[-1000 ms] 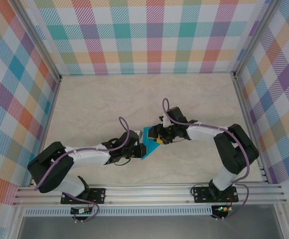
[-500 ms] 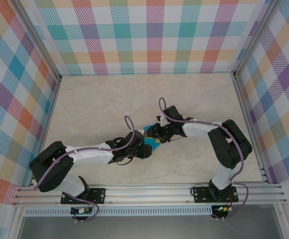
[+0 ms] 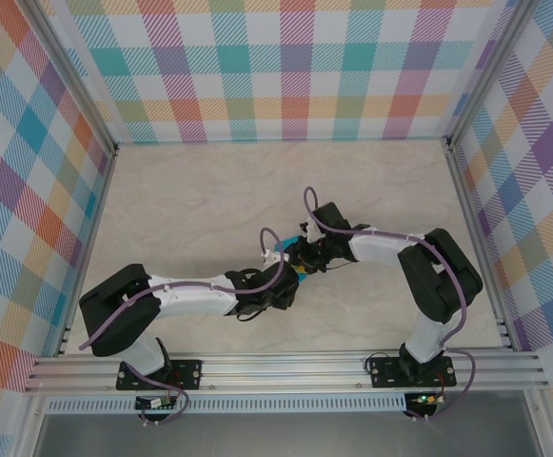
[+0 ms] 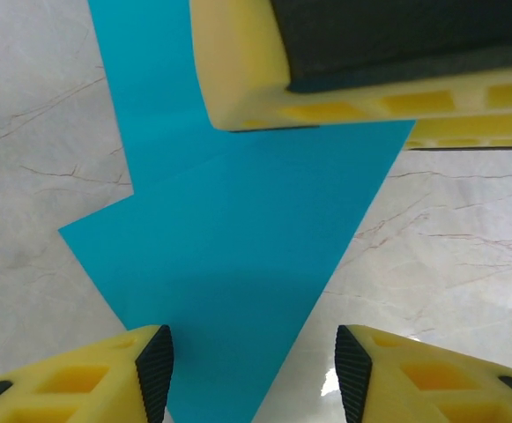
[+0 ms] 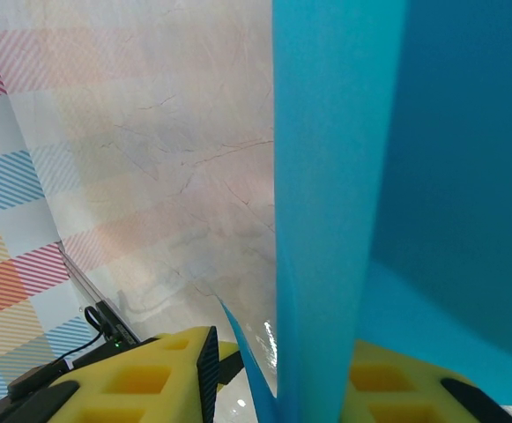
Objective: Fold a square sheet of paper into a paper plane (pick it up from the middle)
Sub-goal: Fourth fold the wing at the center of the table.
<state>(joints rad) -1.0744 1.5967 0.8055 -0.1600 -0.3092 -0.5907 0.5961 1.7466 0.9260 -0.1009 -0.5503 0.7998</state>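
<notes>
The square sheet of paper [image 4: 238,256] is teal-blue and folded into an arrow-like shape with a sharp point. In the top view only slivers of the paper [image 3: 276,255] show between the two grippers at the table's middle. My left gripper [image 4: 254,370] is open, and the paper's point runs down between its fingers [image 4: 154,374] without touching the pads. My right gripper [image 5: 282,379] straddles the paper [image 5: 326,176], which stands edge-on between its jaws. A gap remains at the left pad [image 5: 207,374]. In the left wrist view one right finger [image 4: 238,70] lies over the paper's upper part.
The pale marble-patterned table [image 3: 190,200] is boxed in by checked walls [image 3: 295,67] and an aluminium rail [image 3: 286,367] along the near edge. Both arms [image 3: 190,295] meet at the middle, their grippers nearly touching. Purple cables loop above the wrists.
My left gripper has opened and let go of the paper, and the left arm has pushed right towards the right gripper. The right jaws have narrowed around the paper.
</notes>
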